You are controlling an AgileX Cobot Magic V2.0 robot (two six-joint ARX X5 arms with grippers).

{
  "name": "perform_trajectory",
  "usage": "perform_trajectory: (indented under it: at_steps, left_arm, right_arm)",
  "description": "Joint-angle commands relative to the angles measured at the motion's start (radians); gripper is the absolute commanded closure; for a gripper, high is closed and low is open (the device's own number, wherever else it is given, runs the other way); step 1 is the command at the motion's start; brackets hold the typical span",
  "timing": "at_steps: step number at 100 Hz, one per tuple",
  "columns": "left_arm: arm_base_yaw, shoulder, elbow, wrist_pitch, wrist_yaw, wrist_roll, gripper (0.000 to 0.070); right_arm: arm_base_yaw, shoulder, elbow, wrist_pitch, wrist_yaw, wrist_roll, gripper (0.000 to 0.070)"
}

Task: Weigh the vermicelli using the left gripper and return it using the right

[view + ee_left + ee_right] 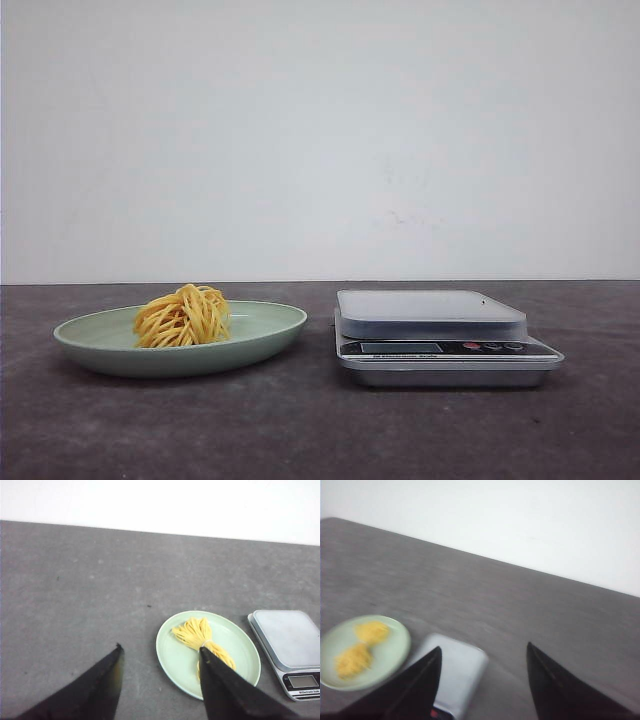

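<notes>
even light, 1 blurred view

soft, diffuse light; the pale green plate (270, 335) casts only a faint shadow on the dark grey table (300, 430). front and left wrist views are sharp. the right wrist view is smeared by motion blur.

Scale (445, 335), front panel: a line of small print under the display, too small to read. Display (401, 347) blank, no digits showing. Left wrist view the same; nothing else lettered anywhere.
</notes>
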Motion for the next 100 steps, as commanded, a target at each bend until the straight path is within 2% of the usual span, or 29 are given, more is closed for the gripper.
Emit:
perform_trajectory:
  at_steps: [1, 9, 18, 22, 43, 56, 71, 80, 85, 89, 93, 96, 100]
  left_arm:
    - [-0.010, 0.002, 0.012, 0.009, 0.002, 0.019, 0.0428]
    - [-0.010, 0.002, 0.012, 0.010, 0.002, 0.018, 0.0428]
    - [-0.010, 0.002, 0.012, 0.014, 0.002, 0.018, 0.0428]
    - [-0.010, 0.002, 0.012, 0.014, 0.002, 0.018, 0.0429]
    - [-0.010, 0.002, 0.012, 0.015, 0.017, 0.018, 0.0428]
    - [-0.010, 0.002, 0.012, 0.023, 0.043, 0.017, 0.0429]
    - [-0.010, 0.002, 0.012, 0.050, 0.055, 0.019, 0.0429]
    - [-0.010, 0.002, 0.012, 0.053, 0.055, 0.019, 0.0429]
    - [-0.010, 0.002, 0.012, 0.053, 0.054, 0.019, 0.0429]
    - [-0.010, 0.002, 0.012, 0.052, 0.054, 0.019, 0.0430]
    - [-0.010, 0.002, 0.012, 0.053, 0.054, 0.019, 0.0439]
    - [-0.010, 0.002, 0.012, 0.053, 0.054, 0.018, 0.0480]
    - [-0.010, 0.002, 0.012, 0.051, 0.055, 0.019, 0.0631]
  right_arm:
    - [0.009, -0.050, 0.018, -0.050, 0.019, -0.001, 0.0358]
    - [0.009, -0.129, 0.014, -0.111, 0.028, 0.034, 0.0336]
    - [0.008, -0.216, -0.003, -0.140, 0.037, 0.059, 0.0212]
    - [0.008, -0.253, -0.016, -0.142, 0.037, 0.069, 0.0186]
    - [0.006, -0.406, -0.154, -0.149, 0.016, 0.150, 0.0186]
    - [-0.013, -0.467, -0.305, -0.126, -0.059, 0.197, 0.0186]
    - [-0.039, -0.494, -0.468, -0.003, -0.142, 0.199, 0.0195]
    - [-0.039, -0.493, -0.534, 0.087, -0.150, 0.200, 0.0268]
    - [-0.039, -0.492, -0.560, 0.132, -0.157, 0.200, 0.0336]
    - [-0.039, -0.491, -0.575, 0.155, -0.157, 0.203, 0.0413]
    - [-0.039, -0.491, -0.583, 0.169, -0.157, 0.204, 0.0545]
    - [-0.039, -0.491, -0.586, 0.172, -0.156, 0.203, 0.0690]
    - [-0.039, -0.491, -0.587, 0.178, -0.155, 0.202, 0.0687]
